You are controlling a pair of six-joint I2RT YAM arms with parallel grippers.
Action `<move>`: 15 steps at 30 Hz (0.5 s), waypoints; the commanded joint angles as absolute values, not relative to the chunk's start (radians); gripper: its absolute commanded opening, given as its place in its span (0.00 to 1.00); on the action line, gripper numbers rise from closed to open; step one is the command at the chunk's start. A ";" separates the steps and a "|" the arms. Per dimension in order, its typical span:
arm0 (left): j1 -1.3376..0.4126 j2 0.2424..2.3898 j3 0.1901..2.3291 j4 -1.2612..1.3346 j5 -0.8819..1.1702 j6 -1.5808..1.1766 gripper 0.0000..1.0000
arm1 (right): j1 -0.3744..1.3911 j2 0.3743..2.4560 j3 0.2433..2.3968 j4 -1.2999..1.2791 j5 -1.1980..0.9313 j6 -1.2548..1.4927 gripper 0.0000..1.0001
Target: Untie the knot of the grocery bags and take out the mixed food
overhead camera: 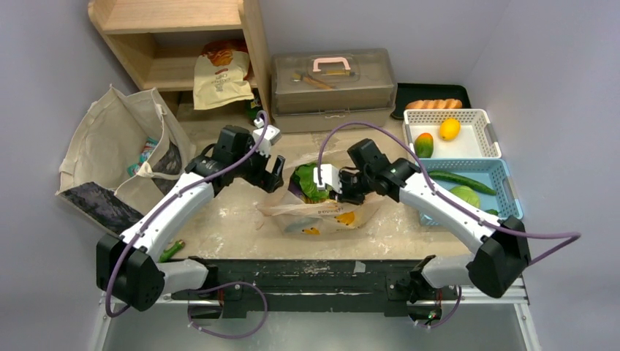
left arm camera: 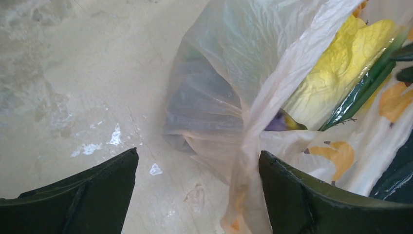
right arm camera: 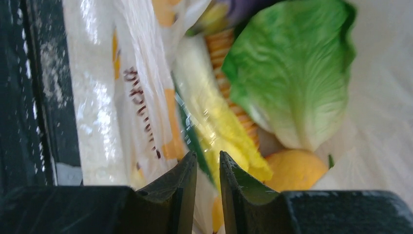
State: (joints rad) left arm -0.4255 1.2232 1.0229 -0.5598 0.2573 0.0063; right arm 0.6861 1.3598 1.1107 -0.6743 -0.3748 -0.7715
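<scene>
The grocery bag [overhead camera: 329, 213] lies open at the table's middle; no knot shows. Inside it, the right wrist view shows a green leafy head [right arm camera: 292, 73], a wrapped yellow-green cabbage [right arm camera: 214, 117], a ridged orange vegetable [right arm camera: 224, 58] and a round yellow fruit [right arm camera: 294, 170]. My right gripper [right arm camera: 208, 155] sits at the bag's mouth [overhead camera: 338, 191], jaws slightly open and opening, with nothing between them, over the bag's contents. My left gripper [left arm camera: 198, 153] is wide open at the bag's left side [overhead camera: 276, 175], and a twisted handle strip [left arm camera: 253, 146] hangs beside its right finger [left arm camera: 302, 195].
A white basket [overhead camera: 446, 113] with fruit and a blue basket [overhead camera: 504, 175] with green vegetables stand at the right. A canvas tote [overhead camera: 110, 139] is at the left, a lidded grey box [overhead camera: 333, 84] and a wooden shelf [overhead camera: 175, 36] behind. A small green vegetable [overhead camera: 172, 251] lies near left.
</scene>
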 commanded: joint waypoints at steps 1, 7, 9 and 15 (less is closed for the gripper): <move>-0.422 1.283 1.052 -0.586 0.264 -0.078 0.89 | 0.686 1.233 1.002 -0.772 -0.334 -0.879 0.24; -0.417 1.241 1.028 -0.545 0.349 -0.056 0.74 | 0.684 1.162 1.020 -0.747 -0.344 -0.808 0.34; -0.417 1.216 1.022 -0.509 0.369 -0.054 0.76 | 0.686 1.194 1.087 -0.717 -0.352 -0.762 0.45; -0.417 1.227 1.070 -0.540 0.371 -0.057 0.78 | 0.689 1.304 1.210 -0.561 -0.404 -0.683 0.51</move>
State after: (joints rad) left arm -0.4255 1.2266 1.0210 -0.5560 0.3416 -0.0425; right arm 0.6861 1.2549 1.1301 -0.6991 -0.3611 -0.7422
